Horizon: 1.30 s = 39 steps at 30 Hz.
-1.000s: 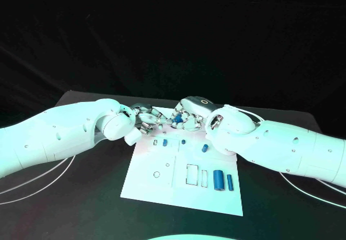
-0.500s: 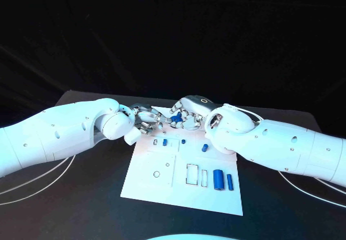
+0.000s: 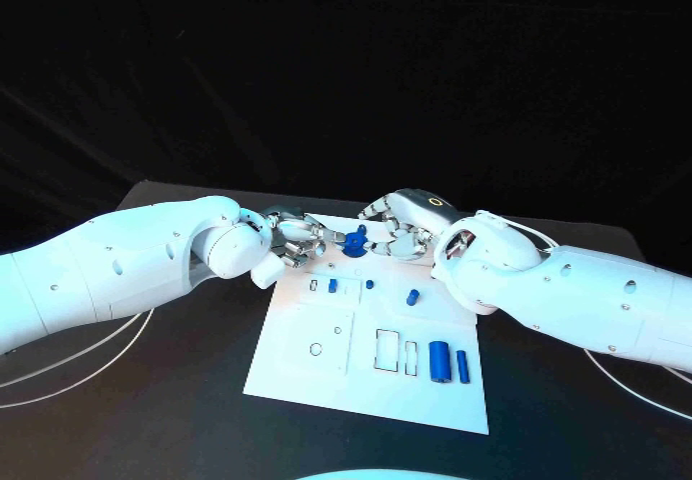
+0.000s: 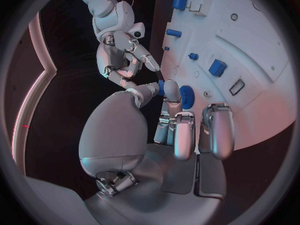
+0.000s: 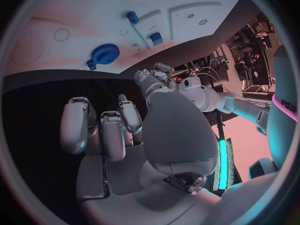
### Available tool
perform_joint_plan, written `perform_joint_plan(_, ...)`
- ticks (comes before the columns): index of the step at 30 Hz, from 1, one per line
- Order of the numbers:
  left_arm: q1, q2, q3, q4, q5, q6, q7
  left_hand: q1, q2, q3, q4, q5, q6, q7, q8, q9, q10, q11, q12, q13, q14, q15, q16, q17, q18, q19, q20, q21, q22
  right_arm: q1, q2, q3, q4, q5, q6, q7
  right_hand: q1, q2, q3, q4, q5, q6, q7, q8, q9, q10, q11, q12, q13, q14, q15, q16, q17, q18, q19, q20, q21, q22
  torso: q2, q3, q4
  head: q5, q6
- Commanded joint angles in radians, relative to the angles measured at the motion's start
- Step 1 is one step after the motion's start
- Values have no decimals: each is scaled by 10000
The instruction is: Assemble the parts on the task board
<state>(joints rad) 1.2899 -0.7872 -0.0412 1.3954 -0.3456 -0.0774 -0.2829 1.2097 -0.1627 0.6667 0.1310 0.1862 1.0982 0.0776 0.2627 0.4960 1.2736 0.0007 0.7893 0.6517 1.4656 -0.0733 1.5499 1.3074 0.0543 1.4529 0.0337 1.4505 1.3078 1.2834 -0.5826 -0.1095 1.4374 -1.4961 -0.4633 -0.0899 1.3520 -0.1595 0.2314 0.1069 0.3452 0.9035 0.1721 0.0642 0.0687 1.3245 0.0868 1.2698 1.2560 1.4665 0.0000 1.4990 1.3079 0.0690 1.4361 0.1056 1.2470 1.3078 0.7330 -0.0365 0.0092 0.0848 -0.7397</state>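
The white task board (image 3: 325,375) lies mid-table. A blue gear (image 3: 355,240) is at its far edge, its stub pointing up, in the gap between both hands. My left hand (image 3: 299,242) sits just left of the blue gear (image 4: 185,96), fingertips (image 4: 172,92) closed on it, holding it. My right hand (image 3: 400,225) hovers just right of the gear (image 5: 105,53), its fingers (image 5: 103,130) apart and empty. Other blue parts sit on the board: a small block (image 3: 332,285), a peg (image 3: 369,284), a short pin (image 3: 413,296) and two cylinders (image 3: 438,360) near the front.
Empty outlined slots (image 3: 385,350) and a round hole (image 3: 316,349) mark the board's near half. White cables (image 3: 87,375) curl over the black table on the left. Both forearms crowd the board's far end.
My right hand has let go of the blue gear and drawn back to the right. The gear now is held by my left hand alone. The left hand has stayed put.
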Motion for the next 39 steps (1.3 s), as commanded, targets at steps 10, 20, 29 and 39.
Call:
perform_joint_plan(10,114,-205,35,28,-2187,-484,-269,-319,-111,1082,-1197,206,411,-362,252,159,554,-341,485,527,998,-141,73,2443,-159,169,-83,183,1329,585,-2282,8,1704,2007,-468,669,81,25,-63,47,204,330,-55,138,42,28,-84,48,37,772,38,-11,1598,-50,9,43,-5,1622,-91,46,-52,114,33)
perform_joint_plan(20,341,-209,77,135,-5409,-137,-1617,-472,-169,1180,-1343,215,455,-411,424,259,751,-391,830,868,1015,-184,117,2502,-219,333,-109,349,1539,809,-3466,7,2462,2816,-396,598,74,15,-66,73,276,451,-80,171,50,29,-108,34,17,757,17,-50,1546,-33,-22,26,-97,1601,-234,145,-81,301,-20)
perform_joint_plan(29,442,95,89,58,-7028,444,-3187,-527,-183,1220,-1366,215,466,-424,479,288,798,-403,899,929,1016,-194,119,2504,-229,362,-115,378,1576,833,-3868,5,2664,2907,-401,532,60,-1,-75,92,322,504,-93,184,51,18,-119,13,-6,753,7,-62,1531,-28,-28,17,-122,1597,-321,200,-99,361,-112)
perform_joint_plan(39,455,656,87,-424,-7509,650,-3972,-634,-199,1268,-1369,214,490,-450,566,331,888,-424,1054,1086,1021,-205,132,2522,-236,380,-118,396,1601,835,-3953,3,2683,2915,-391,442,44,-23,-88,112,371,535,-103,187,49,20,-129,8,-13,748,-1,-75,1514,-27,-29,10,-132,1597,-340,201,-95,430,-126)
